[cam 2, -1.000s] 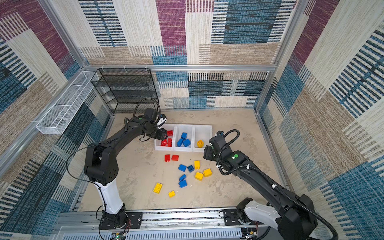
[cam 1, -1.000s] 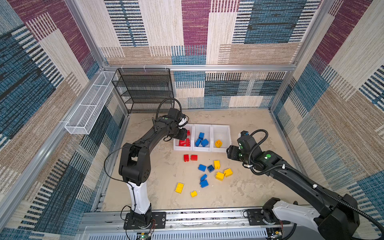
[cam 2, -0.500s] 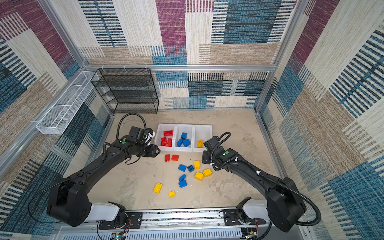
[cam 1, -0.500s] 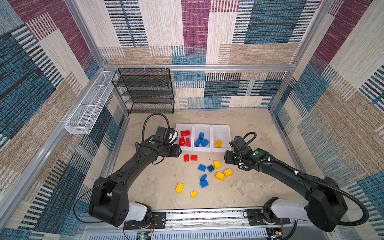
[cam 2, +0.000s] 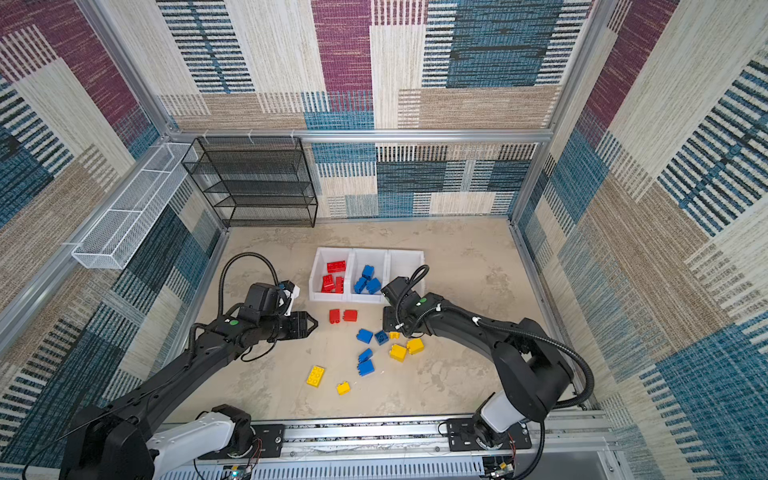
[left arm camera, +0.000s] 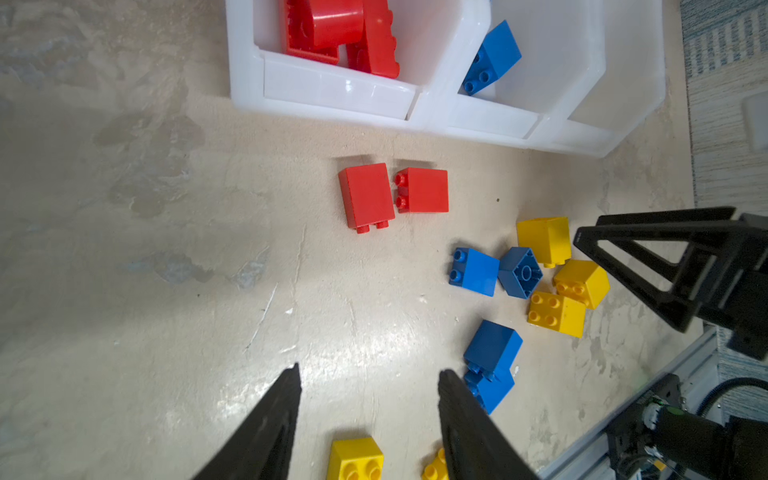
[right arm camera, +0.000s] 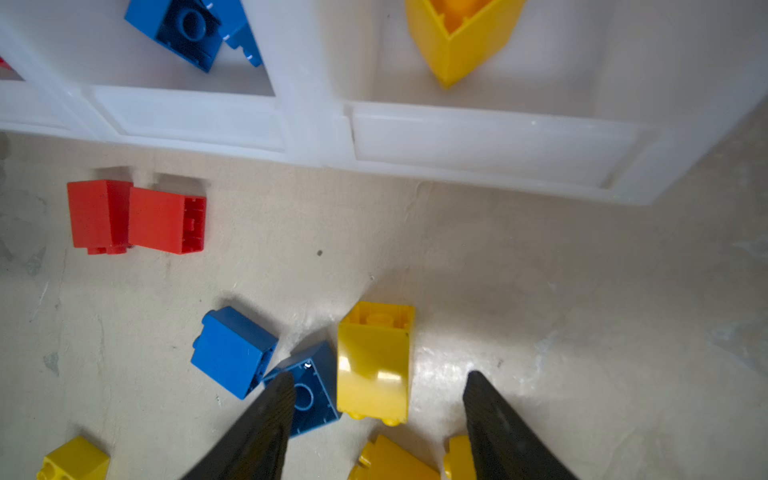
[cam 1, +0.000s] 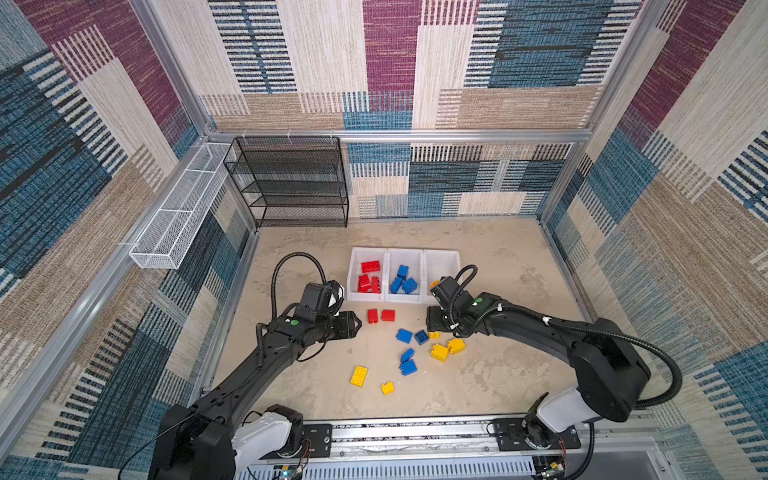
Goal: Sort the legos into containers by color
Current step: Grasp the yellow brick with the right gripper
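Note:
Three joined white containers [cam 1: 441, 257] stand mid-floor, holding red legos [cam 1: 369, 277], blue ones [cam 1: 402, 281] and a yellow one [right arm camera: 455, 37]. My left gripper [cam 1: 355, 325] [left arm camera: 370, 372] hangs open and empty, just left of two red legos [cam 1: 380, 316] [left arm camera: 365, 199] on the floor. My right gripper [cam 1: 432, 330] [right arm camera: 378, 375] is open low over the floor, its fingers either side of a yellow lego [right arm camera: 374, 357] lying on its side. A hollow-side-up blue lego [right arm camera: 309, 386] touches that yellow one beside one finger.
Loose blue legos [cam 1: 404, 336] [cam 1: 408, 362] and yellow ones [cam 1: 439, 352] [cam 1: 456, 345] [cam 1: 358, 375] [cam 1: 387, 387] lie in front of the containers. A black mesh rack [cam 1: 291, 183] stands at the back left, a white wire basket [cam 1: 178, 212] on the left wall.
My left arm has drawn back from the red container to hang beside the two red legos. My right gripper has come down over the yellow lego.

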Available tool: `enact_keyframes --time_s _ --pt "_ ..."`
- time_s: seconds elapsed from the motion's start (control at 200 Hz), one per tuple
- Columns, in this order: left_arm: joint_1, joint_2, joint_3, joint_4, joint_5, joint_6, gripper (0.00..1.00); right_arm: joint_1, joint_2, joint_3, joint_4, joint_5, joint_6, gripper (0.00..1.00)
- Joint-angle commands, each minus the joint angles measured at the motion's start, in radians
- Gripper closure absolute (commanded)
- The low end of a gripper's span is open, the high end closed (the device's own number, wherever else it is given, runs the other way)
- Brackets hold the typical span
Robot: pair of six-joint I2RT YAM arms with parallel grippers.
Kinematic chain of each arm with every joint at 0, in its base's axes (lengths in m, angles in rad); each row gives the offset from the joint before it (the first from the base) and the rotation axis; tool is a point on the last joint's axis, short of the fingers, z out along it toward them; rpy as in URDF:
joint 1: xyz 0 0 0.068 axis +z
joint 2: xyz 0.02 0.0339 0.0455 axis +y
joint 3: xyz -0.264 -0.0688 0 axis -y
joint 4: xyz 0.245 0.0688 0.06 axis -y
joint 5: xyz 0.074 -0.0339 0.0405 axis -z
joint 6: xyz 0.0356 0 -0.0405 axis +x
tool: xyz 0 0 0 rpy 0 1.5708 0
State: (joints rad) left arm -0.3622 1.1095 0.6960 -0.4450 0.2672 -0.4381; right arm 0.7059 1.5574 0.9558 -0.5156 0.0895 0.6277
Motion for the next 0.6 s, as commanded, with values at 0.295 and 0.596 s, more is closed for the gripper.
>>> enact_keyframes --time_s 0.295,0.596 --pt "-0.017 -0.081 -0.073 0.031 0.002 -0.071 0.43 0.001 0.080 -0.009 0.054 0.001 0.020 0.47" --pt "-0.023 -0.092 -0.087 0.029 0.002 -0.079 0.43 0.001 0.093 -0.026 0.063 0.006 0.030 0.59"
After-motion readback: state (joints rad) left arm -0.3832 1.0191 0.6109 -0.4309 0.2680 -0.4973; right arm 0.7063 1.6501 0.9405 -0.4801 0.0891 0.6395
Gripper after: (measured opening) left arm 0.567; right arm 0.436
